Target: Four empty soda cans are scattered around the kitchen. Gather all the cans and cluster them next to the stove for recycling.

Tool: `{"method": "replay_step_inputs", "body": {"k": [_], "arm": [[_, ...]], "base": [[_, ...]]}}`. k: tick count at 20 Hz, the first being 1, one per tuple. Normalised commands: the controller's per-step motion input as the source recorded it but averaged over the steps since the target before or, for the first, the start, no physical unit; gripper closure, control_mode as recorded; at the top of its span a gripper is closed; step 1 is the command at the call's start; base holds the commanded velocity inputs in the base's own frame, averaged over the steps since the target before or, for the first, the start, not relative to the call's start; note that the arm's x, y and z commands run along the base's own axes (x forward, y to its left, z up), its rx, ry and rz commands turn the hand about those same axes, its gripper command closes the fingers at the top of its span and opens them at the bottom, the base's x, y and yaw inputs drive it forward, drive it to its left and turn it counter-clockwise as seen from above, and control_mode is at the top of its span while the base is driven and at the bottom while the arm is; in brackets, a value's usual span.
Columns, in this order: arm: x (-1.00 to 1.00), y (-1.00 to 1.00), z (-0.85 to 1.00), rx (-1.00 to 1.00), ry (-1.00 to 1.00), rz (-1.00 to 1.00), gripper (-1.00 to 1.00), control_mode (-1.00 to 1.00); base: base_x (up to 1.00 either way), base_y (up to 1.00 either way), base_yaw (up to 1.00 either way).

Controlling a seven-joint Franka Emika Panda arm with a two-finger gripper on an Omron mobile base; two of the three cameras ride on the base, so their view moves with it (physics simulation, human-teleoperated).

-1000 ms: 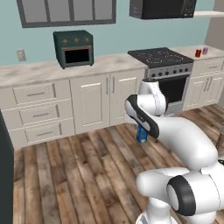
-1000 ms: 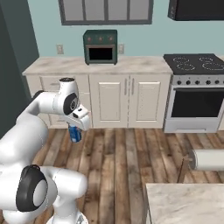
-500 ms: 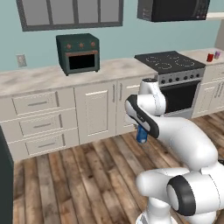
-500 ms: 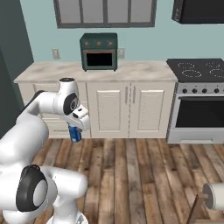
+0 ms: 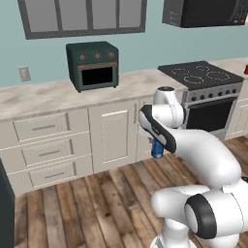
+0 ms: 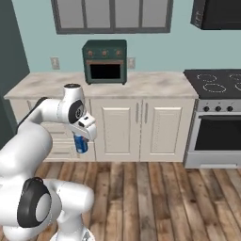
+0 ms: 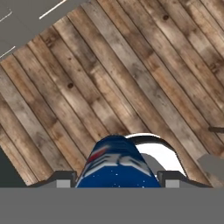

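Progress looks partial: the blue soda can (image 7: 117, 164) is in the gripper (image 6: 81, 143), carried above the wood floor (image 7: 131, 74) in front of the white cabinets (image 6: 141, 127), and not yet beside the stove (image 6: 217, 122). Judging from these pictures, this can has to be brought to the counter (image 5: 140, 80) next to the stove and released there. Something red (image 5: 246, 70) sits at the frame edge beyond the stove in the left base view, too cut off to name, so I cannot tell how many cans are already gathered.

The jaws are clenched on the blue can. In the hand view it sits squarely between the two finger tips (image 7: 61, 178), touching both, and extends past them toward the floor, its far end ahead of the jaws. In the right base view it hangs directly below the hand, upright. The stove stands well apart from the jaws, off to the right, with the dark-green toaster oven (image 6: 104, 61) above and behind them.
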Motion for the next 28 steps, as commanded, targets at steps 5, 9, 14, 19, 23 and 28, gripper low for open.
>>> {"method": "replay_step_inputs", "body": {"k": [5, 9, 14, 19, 23, 28], "arm": [[0.00, 0.00, 0.00, 0.00, 0.00, 0.00, 1.00, 1.00], [0.00, 0.00, 0.00, 0.00, 0.00, 0.00, 1.00, 1.00], [0.00, 0.00, 0.00, 0.00, 0.00, 0.00, 1.00, 1.00], [0.00, 0.00, 0.00, 0.00, 0.00, 0.00, 1.00, 1.00], [0.00, 0.00, 0.00, 0.00, 0.00, 0.00, 1.00, 1.00], [0.00, 0.00, 0.00, 0.00, 0.00, 0.00, 1.00, 1.00]], "base": [[0.68, -0.05, 0.10], [0.68, -0.07, 0.12], [0.63, -0.15, 0.09], [0.57, -0.26, 0.05], [0.43, -0.42, 0.07], [0.31, -0.53, 0.07]]}}
